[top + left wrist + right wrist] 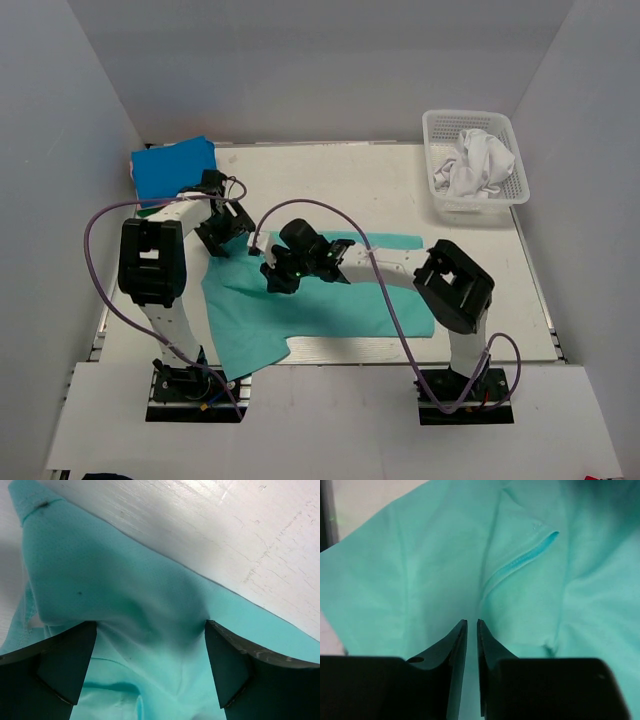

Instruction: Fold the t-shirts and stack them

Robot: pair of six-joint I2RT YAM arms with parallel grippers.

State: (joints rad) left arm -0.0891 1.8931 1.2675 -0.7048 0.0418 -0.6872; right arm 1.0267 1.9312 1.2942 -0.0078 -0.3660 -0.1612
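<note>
A teal t-shirt [340, 300] lies spread and wrinkled on the white table [330, 180]. My left gripper [222, 235] is over its far left corner. In the left wrist view the gripper [150, 625] is wide open, with bunched teal cloth [125, 570] between the fingers. My right gripper [277, 278] is on the shirt's upper middle. In the right wrist view it [472, 621] is nearly closed, pinching a thin layer of the teal cloth [420, 570] beside a sleeve hem [520, 562]. A folded blue t-shirt [175, 168] lies at the back left.
A white plastic basket [505, 200] with crumpled white t-shirts [472, 165] stands at the back right. Grey walls close in the table on three sides. Purple cables loop off both arms. Bare table [225, 525] shows beyond the shirt's edge.
</note>
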